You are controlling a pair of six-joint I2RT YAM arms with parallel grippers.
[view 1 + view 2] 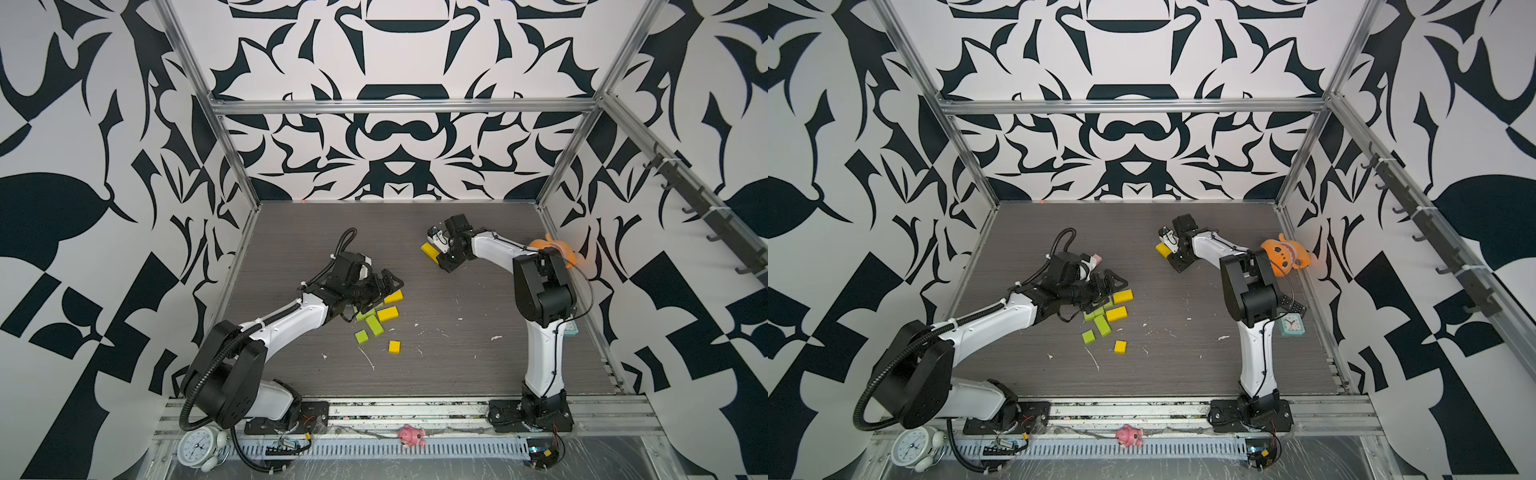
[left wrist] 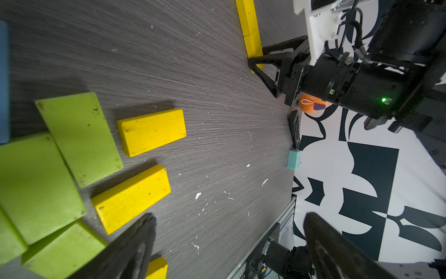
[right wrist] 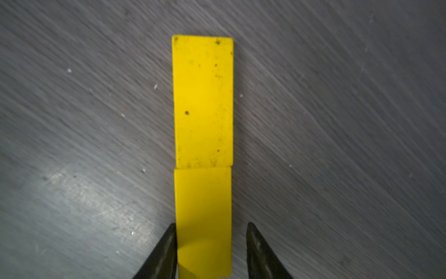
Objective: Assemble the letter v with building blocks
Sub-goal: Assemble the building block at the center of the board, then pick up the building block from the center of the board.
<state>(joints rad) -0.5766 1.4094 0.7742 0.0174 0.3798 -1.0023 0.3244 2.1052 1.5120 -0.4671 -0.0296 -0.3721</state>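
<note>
Your right gripper [image 3: 211, 224] straddles the yellow block [image 3: 202, 193], released; your left gripper [image 2: 230, 215] gapes empty. The block looks stiff and light: pinch its long sides.

Yel blocks [image 1: 387, 313] 5, green [image 1: 374, 325] at least 4, blue [image 2: 3, 82] 1; clocks [image 1: 199, 446] 2, toys [image 1: 1285, 253] 2, arms [image 1: 291, 320] 2.

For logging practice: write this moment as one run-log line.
left hand: open, near loose blocks | right hand: open, astride yellow block | butted against second yellow block

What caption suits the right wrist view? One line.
Right hand straddles the near yellow block, butted against the far block.
</note>
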